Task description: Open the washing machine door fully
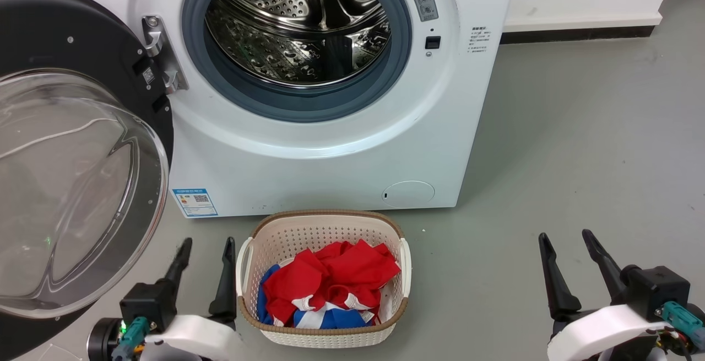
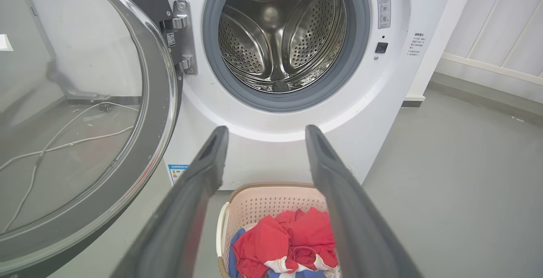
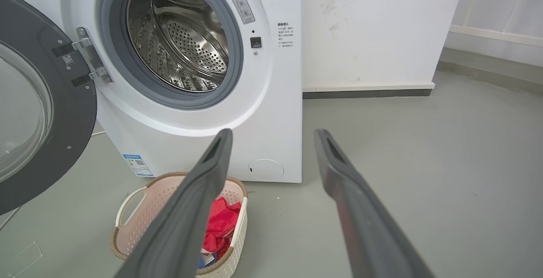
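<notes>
a: just right of the left gripper (image 1: 208,241), fingers spread and empty, sits the laundry basket (image 1: 325,219). which arm is nearer the washing machine door (image 1: 82,184)?
b: the left. it stands just off that gripper's left side, hinge (image 1: 160,52) upright at the far edge; the right gripper (image 1: 564,234), likewise spread and empty, is well apart.
a: its look?
b: glossy black ring, clear bulging glass. beyond it, the washing machine (image 1: 330,151) shows its steel drum (image 1: 297,25).

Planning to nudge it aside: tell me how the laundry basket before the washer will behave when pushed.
The laundry basket looks like perforated plastic holding few clothes, so probably light and apt to slide on the smooth floor. Its low, wide shape should resist tipping. The crumpled clothes may shift.
</notes>
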